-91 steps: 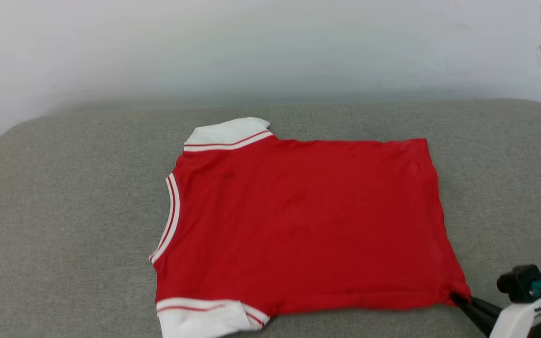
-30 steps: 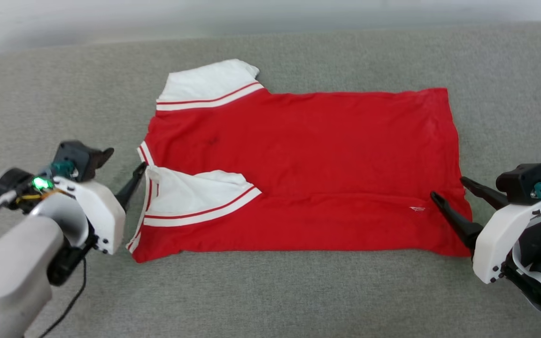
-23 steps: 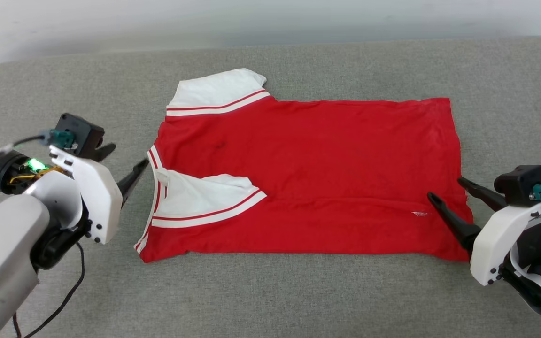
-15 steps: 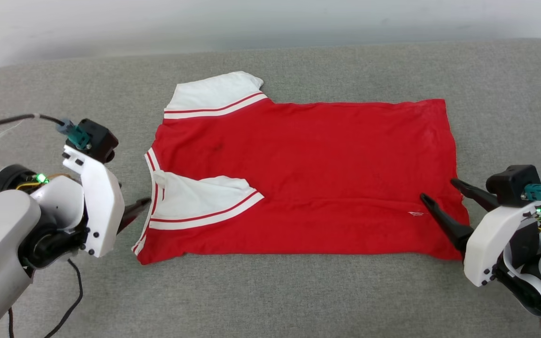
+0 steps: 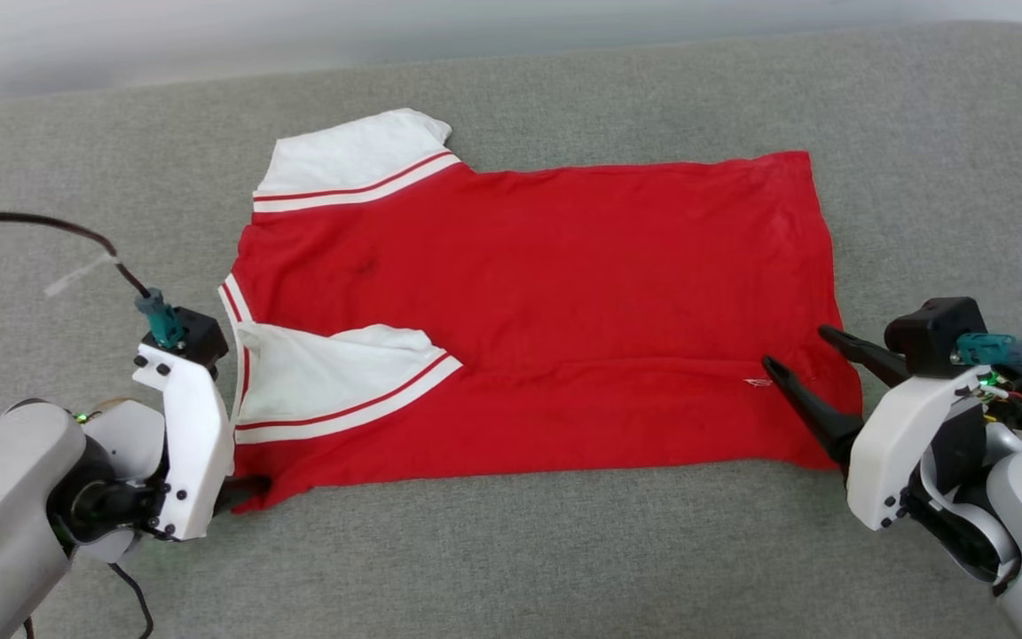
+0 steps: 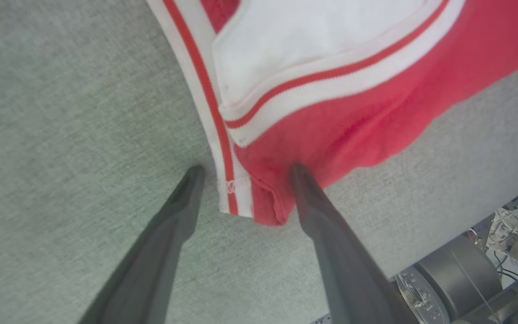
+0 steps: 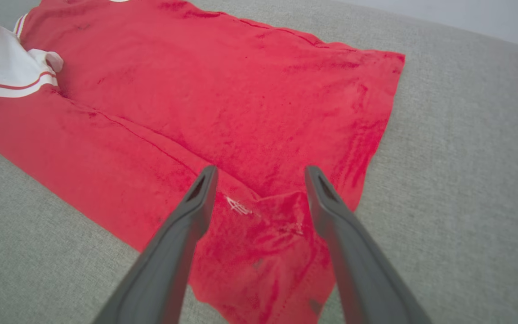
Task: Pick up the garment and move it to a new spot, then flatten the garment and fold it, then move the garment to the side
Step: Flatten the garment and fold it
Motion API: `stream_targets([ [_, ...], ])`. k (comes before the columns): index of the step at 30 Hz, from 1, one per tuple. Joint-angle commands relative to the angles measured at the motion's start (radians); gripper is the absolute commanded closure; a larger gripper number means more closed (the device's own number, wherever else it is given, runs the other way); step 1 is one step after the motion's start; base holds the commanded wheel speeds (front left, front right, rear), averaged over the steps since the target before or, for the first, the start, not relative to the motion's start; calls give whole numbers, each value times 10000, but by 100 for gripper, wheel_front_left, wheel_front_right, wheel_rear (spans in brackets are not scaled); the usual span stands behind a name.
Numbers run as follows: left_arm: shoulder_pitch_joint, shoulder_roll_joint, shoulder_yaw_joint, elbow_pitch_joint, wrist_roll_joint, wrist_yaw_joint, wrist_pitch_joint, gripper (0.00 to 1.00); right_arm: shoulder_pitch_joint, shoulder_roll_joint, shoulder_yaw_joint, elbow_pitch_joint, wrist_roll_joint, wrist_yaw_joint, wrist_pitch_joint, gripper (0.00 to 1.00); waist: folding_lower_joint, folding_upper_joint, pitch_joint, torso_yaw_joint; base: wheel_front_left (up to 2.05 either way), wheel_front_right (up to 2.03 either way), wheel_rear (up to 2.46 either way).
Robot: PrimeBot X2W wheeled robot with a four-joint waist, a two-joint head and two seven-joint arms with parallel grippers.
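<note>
Two claws, both spread wide and holding nothing. At the lower left of the head view my left claw (image 6: 246, 170) is down at the shirt's near collar-side corner. In the left wrist view it straddles that corner, one side over the cushion (image 5: 511, 550) beside the striped trim, the other over red cloth. The shirt (image 5: 564, 293) lies flat across the middle of the frame, collar to the left, hem to the right. Its near long edge is already turned in, with one white sleeve (image 5: 325, 373) lying on top; the other sleeve (image 5: 351, 155) sticks out at the upper left. At the lower right my right claw (image 5: 796, 346) hangs over the near hem corner, by a small white tag (image 5: 757, 382).

I judge the next fold is the step in hand. To do it well I should pinch both layers at each corner, shut both claws at once, lift evenly and carry the edge across taut, so the sleeve does not slip out. The hem corner looks rumpled under my right claw, so a shallow bite may catch one layer only. My cable (image 5: 50, 226) loops at the far left, clear of the cloth.
</note>
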Motion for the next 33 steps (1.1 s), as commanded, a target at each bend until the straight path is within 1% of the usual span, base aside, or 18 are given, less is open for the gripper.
stream_targets([
  [1,218,-148,-122,190,-32,-56,-12,0,-131,80,57,42,63,-4,-45,0,0,0,102,-93,0,0,0],
  [4,401,-323,-331,546,-45,-222,32,0,-261,67,148,133,105,-4,-96,0,0,0,160,-160,0,0,0],
  [5,454,-347,-397,629,-67,-275,92,28,-294,36,182,162,129,-4,-104,0,0,0,163,-176,0,0,0],
  [6,451,-365,-446,671,-28,-322,86,95,-345,-3,205,177,151,-4,-100,0,0,0,160,-184,0,0,0],
  [7,440,-374,-470,717,-11,-379,46,100,-419,-62,221,164,164,-4,-88,0,0,0,146,-187,0,0,0],
  [11,253,-252,-379,627,84,-537,-268,100,-848,-449,181,32,-28,-4,10,0,0,0,-14,-174,0,0,0],
  [14,151,6,-284,315,138,-624,-501,100,-1268,-894,317,-123,-96,-4,566,0,0,0,-183,-163,0,0,0],
  [16,103,169,-247,97,166,-668,-622,100,-1538,-1229,455,-223,29,-4,1134,0,0,0,-280,-121,0,0,0],
  [18,55,326,-251,-122,255,-673,-701,100,-1763,-1553,772,-343,272,-4,2013,0,0,0,-354,-84,0,0,0],
  [21,53,398,-243,-469,255,-699,-800,100,-2057,-2070,1301,-495,1048,-4,3864,0,0,0,-431,-31,0,0,0],
  [23,25,439,-241,-683,305,-694,-870,100,-2271,-2353,1561,-562,1534,-5,4859,0,0,0,-424,20,0,0,0],
  [25,-27,428,-233,-835,328,-676,-867,100,-2268,-2449,1790,-456,2013,-4,5706,0,0,0,-379,78,0,0,0],
  [28,-139,374,-238,-1012,423,-632,-886,100,-2230,-2344,1814,-103,2607,-4,6499,0,0,0,-257,193,0,0,0],
  [30,-183,350,-245,-1081,506,-604,-926,100,-2234,-2159,1812,158,2725,-4,6664,0,0,0,-144,252,0,0,0],
  [33,-258,322,-268,-1151,589,-560,-943,100,-2153,-1755,1681,699,2764,-4,6545,0,0,0,34,356,0,0,0],
])
